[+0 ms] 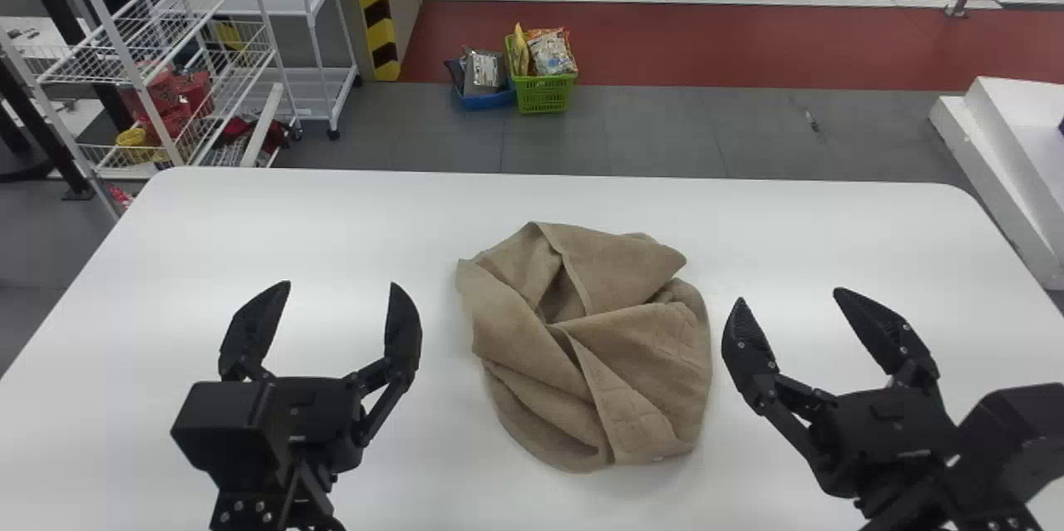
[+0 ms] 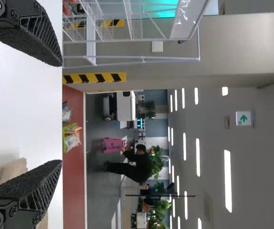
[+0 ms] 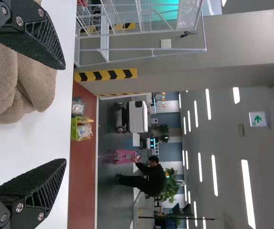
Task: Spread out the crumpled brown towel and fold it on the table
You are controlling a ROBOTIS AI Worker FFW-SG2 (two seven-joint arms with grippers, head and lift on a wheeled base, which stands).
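The crumpled brown towel [image 1: 590, 340] lies in a rounded heap at the middle of the white table [image 1: 798, 232], its folds overlapping. To its left my left gripper [image 1: 341, 307] stands open over the table, apart from the cloth. My right gripper [image 1: 790, 307] is open on the towel's right side, holding nothing. In the left wrist view, the left gripper [image 2: 62, 113] has its two fingers wide apart, with part of the towel [image 2: 13, 171] behind one of them. The right wrist view shows the right gripper [image 3: 66, 113] spread and the towel [image 3: 29, 88] beside one finger.
Beyond the table's far edge, a green basket [image 1: 544, 90] and a blue tray [image 1: 486, 99] with packages stand on the floor. A white wire rack [image 1: 179, 57] is at the back left, and a white platform [image 1: 1006, 157] stands past the right edge.
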